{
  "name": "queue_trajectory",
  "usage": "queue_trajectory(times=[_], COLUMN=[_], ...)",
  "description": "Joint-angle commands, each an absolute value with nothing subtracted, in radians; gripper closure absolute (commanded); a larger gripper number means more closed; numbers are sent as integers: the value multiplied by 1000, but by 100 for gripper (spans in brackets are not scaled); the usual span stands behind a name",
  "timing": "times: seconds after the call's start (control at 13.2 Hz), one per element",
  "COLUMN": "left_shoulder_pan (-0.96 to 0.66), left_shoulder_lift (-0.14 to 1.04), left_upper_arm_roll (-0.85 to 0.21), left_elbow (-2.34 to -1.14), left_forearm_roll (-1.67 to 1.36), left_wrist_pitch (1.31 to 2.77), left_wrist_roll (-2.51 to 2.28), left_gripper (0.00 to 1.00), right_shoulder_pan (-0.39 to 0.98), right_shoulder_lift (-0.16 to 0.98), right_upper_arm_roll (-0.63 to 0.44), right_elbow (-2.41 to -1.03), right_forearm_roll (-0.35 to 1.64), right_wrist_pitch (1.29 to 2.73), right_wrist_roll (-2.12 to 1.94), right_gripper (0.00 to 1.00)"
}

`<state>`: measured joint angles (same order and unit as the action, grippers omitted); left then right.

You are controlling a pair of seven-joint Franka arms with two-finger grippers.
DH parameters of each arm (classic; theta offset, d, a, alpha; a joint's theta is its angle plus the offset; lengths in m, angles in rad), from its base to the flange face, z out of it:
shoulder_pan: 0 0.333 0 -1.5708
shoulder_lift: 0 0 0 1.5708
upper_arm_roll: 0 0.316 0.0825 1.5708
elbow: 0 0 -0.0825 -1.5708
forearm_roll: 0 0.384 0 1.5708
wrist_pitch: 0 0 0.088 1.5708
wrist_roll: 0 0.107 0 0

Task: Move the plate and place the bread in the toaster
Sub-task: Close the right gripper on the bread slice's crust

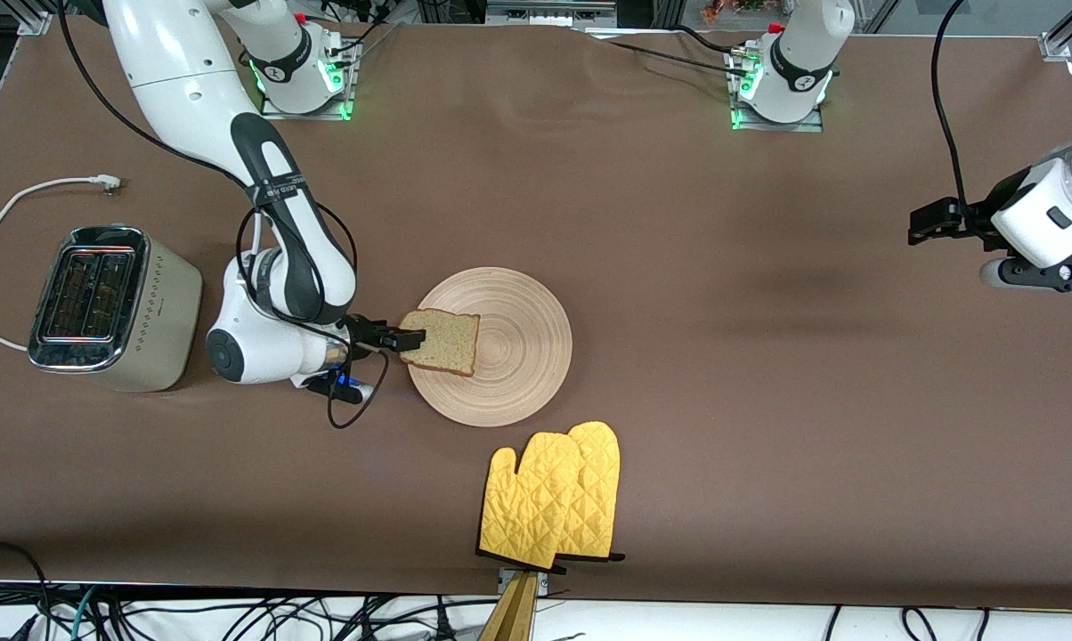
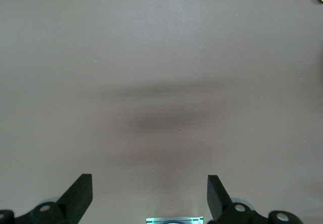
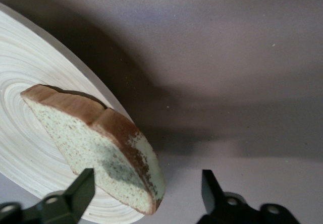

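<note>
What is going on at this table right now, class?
The right end effector is low at the edge of the plate, its open fingers on either side of one edge of the bread, which lies on the plate and overhangs its rim. The toaster stands toward the right arm's end of the table. The left end effector waits, open, above bare table. Yellow oven mitts lie nearer the camera.

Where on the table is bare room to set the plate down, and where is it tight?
Widest bare patch: the brown table between the plate and the waiting left end effector. Another bare stretch lies between the plate and the robots' bases. It is crowded at the right arm's end: toaster, right end effector at the bread. Yellow mitts border the plate on the camera's side.
</note>
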<state>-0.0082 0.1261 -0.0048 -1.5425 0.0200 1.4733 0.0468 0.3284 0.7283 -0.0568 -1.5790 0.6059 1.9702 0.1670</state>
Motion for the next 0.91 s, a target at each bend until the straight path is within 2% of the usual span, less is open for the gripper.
queue_trajectory(times=[0.0, 0.15, 0.3, 0.84], left_shoulder_pan=[-2, -2, -2, -2], left_shoulder_lift=[130, 130, 130, 132], left_upper_arm_roll=[-5, -5, -5, -3], left_elbow=[-1528, -1528, -1528, -1528], left_forearm_roll=[-2, -2, -2, -2], left_wrist_pitch=[1457, 1457, 1457, 1457], left_wrist_roll=[72, 72, 72, 72], left_gripper=[0, 0, 0, 0], right_shoulder_pan=[331, 331, 331, 342], right_shoulder_lift=[718, 718, 718, 712], right_upper_arm_roll=[-55, -55, -55, -57], right_elbow=[-1600, -1600, -1598, -1572], right_forearm_roll=[627, 627, 627, 580], right_wrist_pitch=[1983, 1983, 1983, 1982], right_wrist_roll=[163, 172, 175, 172], right_gripper=[61, 84, 100, 100])
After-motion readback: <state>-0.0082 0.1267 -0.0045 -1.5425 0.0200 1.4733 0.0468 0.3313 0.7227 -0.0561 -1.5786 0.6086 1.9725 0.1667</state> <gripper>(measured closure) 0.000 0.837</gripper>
